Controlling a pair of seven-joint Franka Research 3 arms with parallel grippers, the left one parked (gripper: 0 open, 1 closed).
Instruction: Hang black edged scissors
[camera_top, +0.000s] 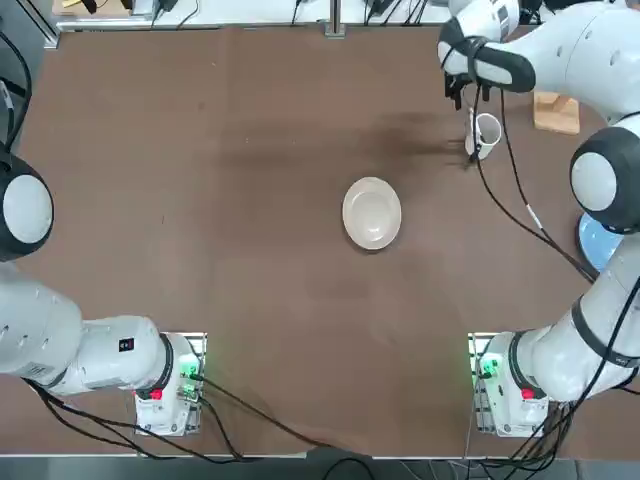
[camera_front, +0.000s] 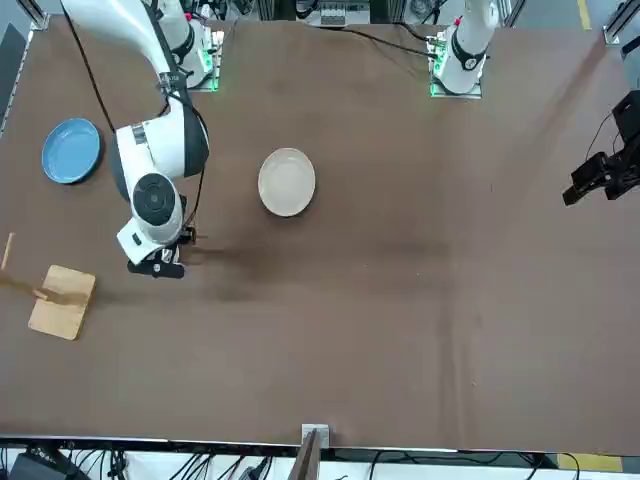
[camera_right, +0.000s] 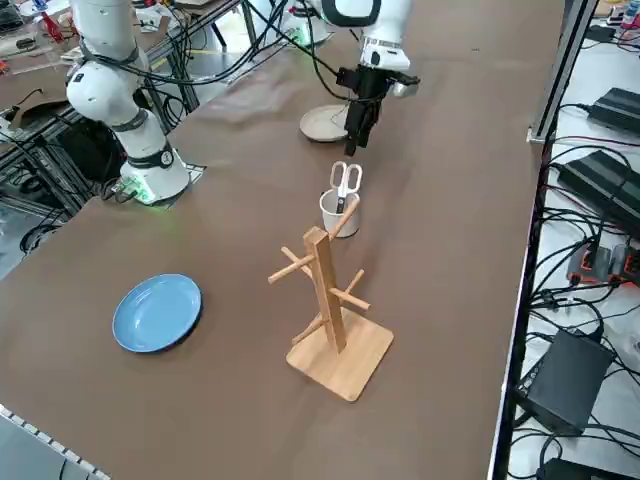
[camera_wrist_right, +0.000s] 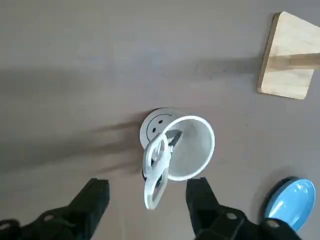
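The black edged scissors (camera_right: 346, 180) stand blades-down in a white mug (camera_right: 338, 213), with their pale handle loops (camera_wrist_right: 156, 170) sticking up over the rim. The mug (camera_wrist_right: 189, 147) has a smiley face on its side and also shows in the top view (camera_top: 487, 131). My right gripper (camera_right: 360, 125) hangs above the table a little beyond the mug, open and holding nothing. In the wrist view its two dark fingers (camera_wrist_right: 92, 200) are spread on either side of the scissors' handles, clear of them. The front view shows the gripper (camera_front: 160, 265), but the arm hides the mug.
A wooden peg rack (camera_right: 325, 290) stands on a square base (camera_wrist_right: 287, 55) near the mug. A blue plate (camera_right: 157, 312) lies nearer the table edge. A cream bowl (camera_top: 372, 212) sits mid-table. Cables trail from the right arm.
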